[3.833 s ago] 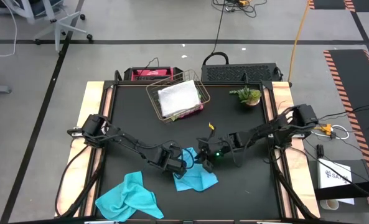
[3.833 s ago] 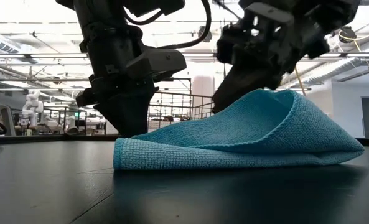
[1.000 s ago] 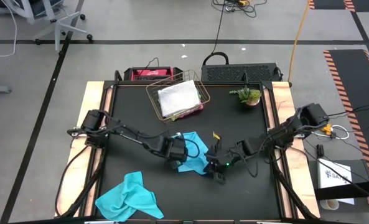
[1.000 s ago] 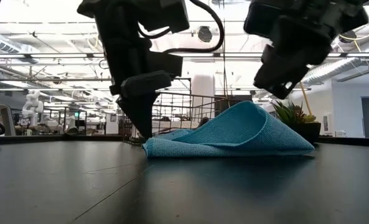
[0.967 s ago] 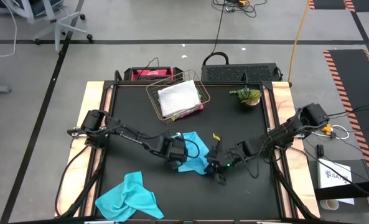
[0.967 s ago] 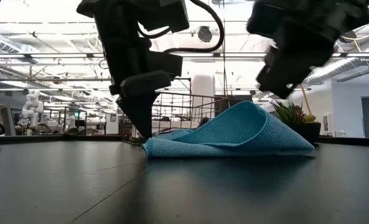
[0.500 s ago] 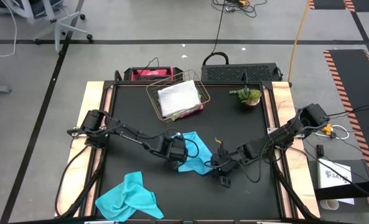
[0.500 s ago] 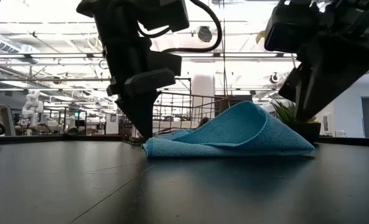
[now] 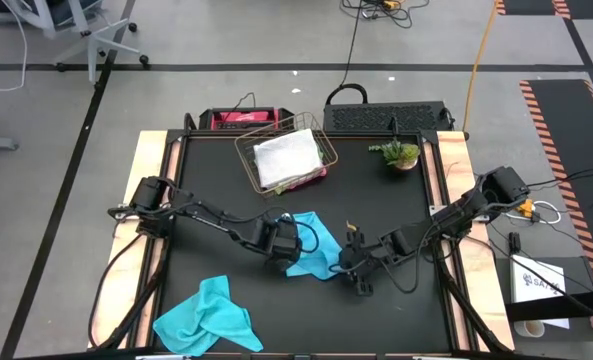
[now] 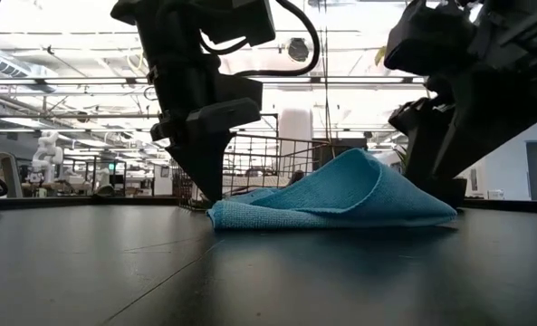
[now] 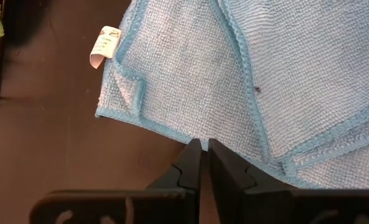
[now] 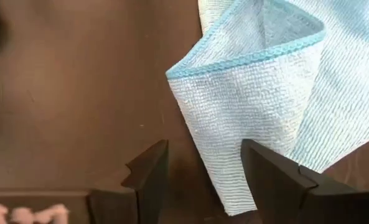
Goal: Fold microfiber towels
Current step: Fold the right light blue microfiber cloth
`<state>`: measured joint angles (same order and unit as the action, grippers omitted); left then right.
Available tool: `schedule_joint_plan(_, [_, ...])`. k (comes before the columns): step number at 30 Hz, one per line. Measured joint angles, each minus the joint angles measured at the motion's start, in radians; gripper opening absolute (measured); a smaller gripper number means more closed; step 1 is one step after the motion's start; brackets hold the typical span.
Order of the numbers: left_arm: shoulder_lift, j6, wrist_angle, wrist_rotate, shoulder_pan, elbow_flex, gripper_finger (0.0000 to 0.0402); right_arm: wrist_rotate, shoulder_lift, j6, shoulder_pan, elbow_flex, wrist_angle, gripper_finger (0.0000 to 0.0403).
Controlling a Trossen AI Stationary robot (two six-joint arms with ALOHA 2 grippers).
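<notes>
High view: left gripper (image 9: pixel 284 240) pinched on turquoise towel's (image 9: pixel 311 252) left edge, mid-table; right gripper (image 9: pixel 353 268) spread apart at its right corner, w/ nothing held.

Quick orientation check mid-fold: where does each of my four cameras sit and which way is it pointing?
High: overhead, straight down; both arms, folded turquoise microfiber towel.
Low: tabletop height, looking level; towel between both arms.
Left wrist: behind shut left hand pinching the towel's edge.
Right wrist: behind open right hand, towel corner between fingers.
All four share that towel.
</notes>
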<state>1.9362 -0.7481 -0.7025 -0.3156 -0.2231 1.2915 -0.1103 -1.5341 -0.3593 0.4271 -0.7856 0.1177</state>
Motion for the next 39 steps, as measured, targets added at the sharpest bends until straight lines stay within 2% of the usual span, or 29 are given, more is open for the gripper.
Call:
schedule_joint_plan(6, [0.000,-0.034,0.000,-0.002,0.000,0.000,0.0030,-0.038,-0.026,0.060,0.000,0.000,-0.012,0.0196])
schedule_joint_plan(13, [0.000,-0.041,-0.003,-0.008,0.000,0.000,0.0030,-0.051,-0.179,0.084,0.000,0.000,-0.233,0.0195])
schedule_joint_plan(19, [0.000,-0.047,-0.002,-0.008,0.000,0.000,0.0030,-0.063,-0.211,-0.013,0.000,-0.002,-0.265,0.0153])
schedule_joint_plan(22, [0.000,-0.047,-0.002,-0.008,0.000,0.000,0.0030,-0.088,-0.202,-0.023,0.000,-0.002,-0.248,0.0110])
schedule_joint_plan(26, [0.000,-0.047,-0.002,-0.008,0.000,0.000,0.0030,-0.098,-0.178,-0.054,0.000,0.000,-0.241,0.0032])
schedule_joint_plan(28, [0.000,-0.047,-0.002,-0.007,0.000,0.000,0.0030,-0.095,-0.151,-0.101,0.000,0.000,-0.242,0.0009])
schedule_joint_plan(39, [0.000,-0.040,-0.002,0.000,0.000,0.000,0.0030,-0.097,0.083,-0.200,0.000,0.000,-0.205,0.0005])
